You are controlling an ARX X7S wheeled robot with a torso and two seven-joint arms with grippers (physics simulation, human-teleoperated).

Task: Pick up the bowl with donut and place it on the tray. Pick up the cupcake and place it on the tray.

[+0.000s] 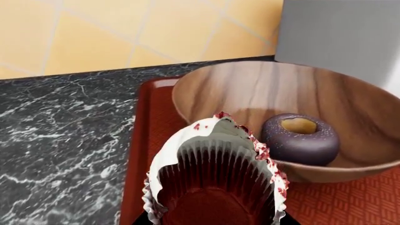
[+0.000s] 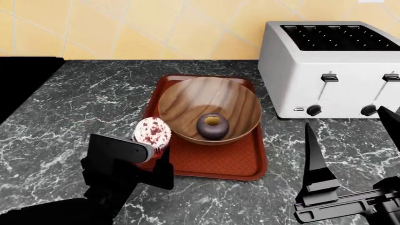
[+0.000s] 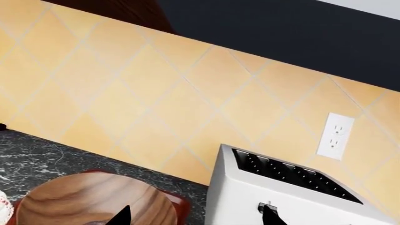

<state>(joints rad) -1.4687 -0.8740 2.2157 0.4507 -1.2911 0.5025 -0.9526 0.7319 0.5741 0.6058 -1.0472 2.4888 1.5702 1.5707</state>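
Note:
The brown wooden bowl (image 2: 209,101) sits on the reddish-brown tray (image 2: 218,161) with the dark purple donut (image 2: 212,125) inside it. My left gripper (image 2: 150,146) is shut on the cupcake (image 2: 151,132) and holds it over the tray's left edge, right next to the bowl. In the left wrist view the cupcake (image 1: 216,178) fills the space between the jaws, red wrapper toward the camera, with the bowl (image 1: 250,89), donut (image 1: 300,138) and tray (image 1: 350,201) behind it. My right gripper (image 2: 350,140) is open and empty, raised right of the tray. The right wrist view shows the bowl (image 3: 81,201).
A white toaster (image 2: 331,70) stands at the back right, close to the tray's right corner; it also shows in the right wrist view (image 3: 281,197). A yellow tiled wall with an outlet (image 3: 334,136) runs behind the black marble counter (image 2: 81,103).

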